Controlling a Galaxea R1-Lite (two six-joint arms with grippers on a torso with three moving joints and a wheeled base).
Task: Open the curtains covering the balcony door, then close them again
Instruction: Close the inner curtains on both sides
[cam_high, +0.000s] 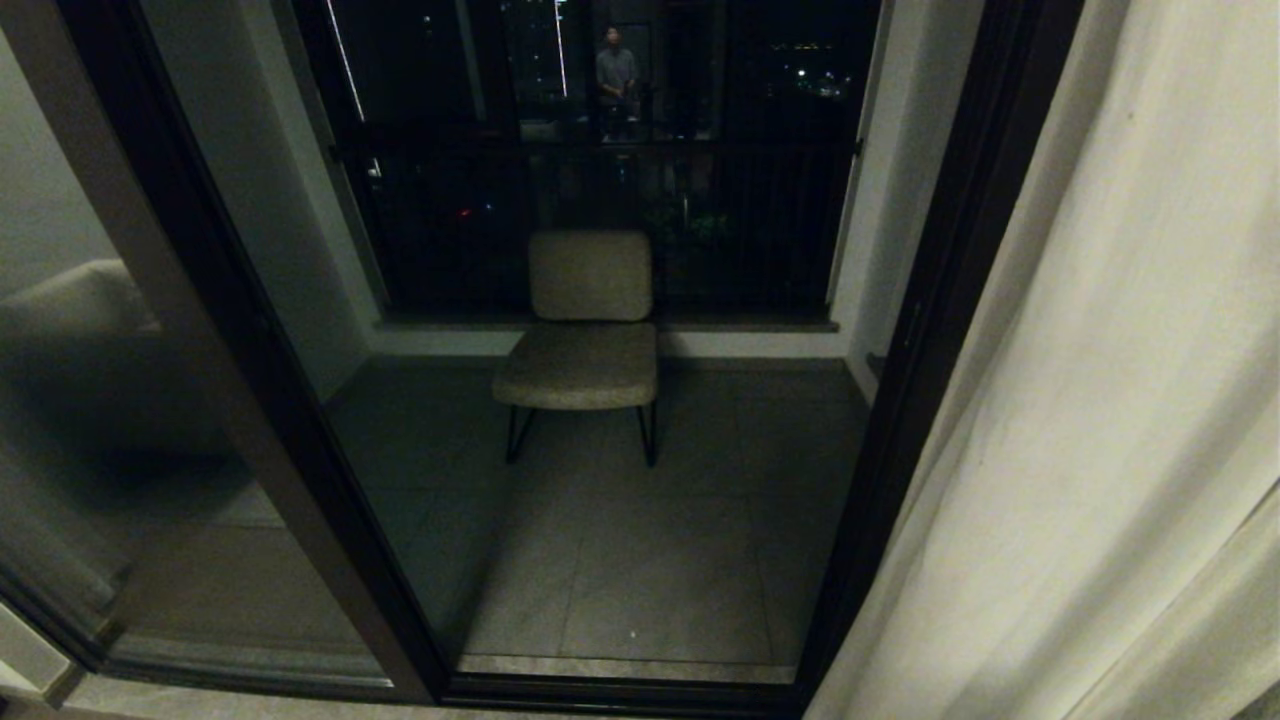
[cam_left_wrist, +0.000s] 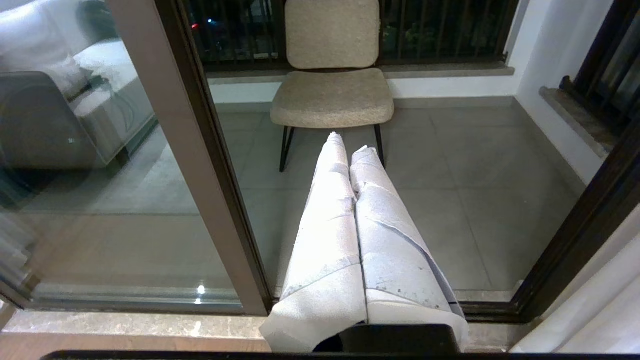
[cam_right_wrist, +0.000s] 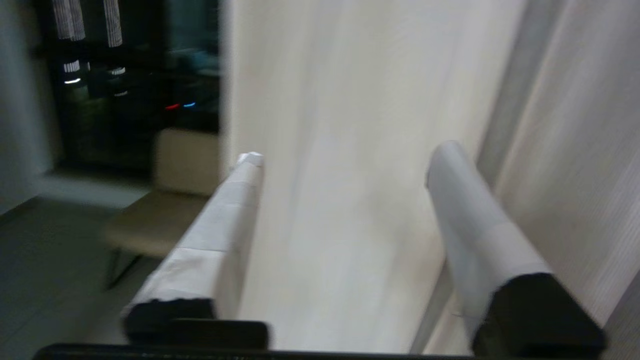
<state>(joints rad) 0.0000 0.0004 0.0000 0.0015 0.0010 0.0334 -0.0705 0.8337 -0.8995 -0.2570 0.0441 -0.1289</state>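
The cream curtains (cam_high: 1100, 400) hang bunched at the right, beside the dark frame of the balcony door (cam_high: 930, 330), whose glass stands uncovered. Neither arm shows in the head view. In the right wrist view my right gripper (cam_right_wrist: 348, 155) is open, its white-wrapped fingers (cam_right_wrist: 220, 220) spread wide, with the curtains' pale fabric (cam_right_wrist: 360, 75) filling the space just beyond them; nothing is gripped. My left gripper (cam_left_wrist: 350, 145) is shut with nothing in it, pointing at the door's glass low down, and a strip of the curtains (cam_left_wrist: 600, 300) shows at its side.
A beige chair (cam_high: 590, 330) on black legs stands on the tiled balcony floor behind the glass. A black railing (cam_high: 620, 200) closes the balcony. The left pane (cam_high: 120, 450) reflects a sofa. A person's reflection (cam_high: 615, 70) shows in the far glass. A stone sill (cam_left_wrist: 150, 327) runs below the door.
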